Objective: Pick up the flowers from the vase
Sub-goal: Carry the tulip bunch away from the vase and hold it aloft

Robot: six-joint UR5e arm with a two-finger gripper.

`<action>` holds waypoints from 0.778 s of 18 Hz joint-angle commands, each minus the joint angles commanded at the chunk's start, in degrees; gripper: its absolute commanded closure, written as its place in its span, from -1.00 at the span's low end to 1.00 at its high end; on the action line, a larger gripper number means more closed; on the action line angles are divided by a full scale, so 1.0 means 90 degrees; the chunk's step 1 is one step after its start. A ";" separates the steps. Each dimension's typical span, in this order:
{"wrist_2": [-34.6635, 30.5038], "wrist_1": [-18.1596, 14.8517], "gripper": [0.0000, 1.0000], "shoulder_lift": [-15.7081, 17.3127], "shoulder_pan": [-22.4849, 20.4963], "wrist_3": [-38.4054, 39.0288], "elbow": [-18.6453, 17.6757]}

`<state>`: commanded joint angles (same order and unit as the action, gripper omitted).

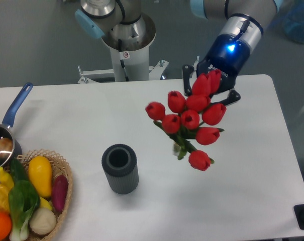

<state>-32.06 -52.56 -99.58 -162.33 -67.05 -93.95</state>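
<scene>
Gripping glossy red tulips [189, 125], the end effector [210, 90] is holding them clear of the ribbed grey cylindrical vase [120, 168].

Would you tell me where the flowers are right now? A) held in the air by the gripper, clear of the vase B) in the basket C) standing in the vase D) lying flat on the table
A: the flowers hang from the gripper, up and right of the empty vase.
</scene>
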 joint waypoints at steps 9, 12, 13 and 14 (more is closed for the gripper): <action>-0.0509 -0.0020 0.99 -0.0468 -0.0703 -0.1807 -0.0068; -0.0928 -0.0029 0.98 -0.0625 -0.0869 -0.2276 -0.0078; -0.1133 -0.0039 0.99 -0.0683 -0.0898 -0.2287 -0.0078; -0.1454 -0.0039 1.00 -0.0703 -0.0918 -0.2306 -0.0078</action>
<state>-45.15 -52.91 -105.91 -170.59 -87.80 -94.66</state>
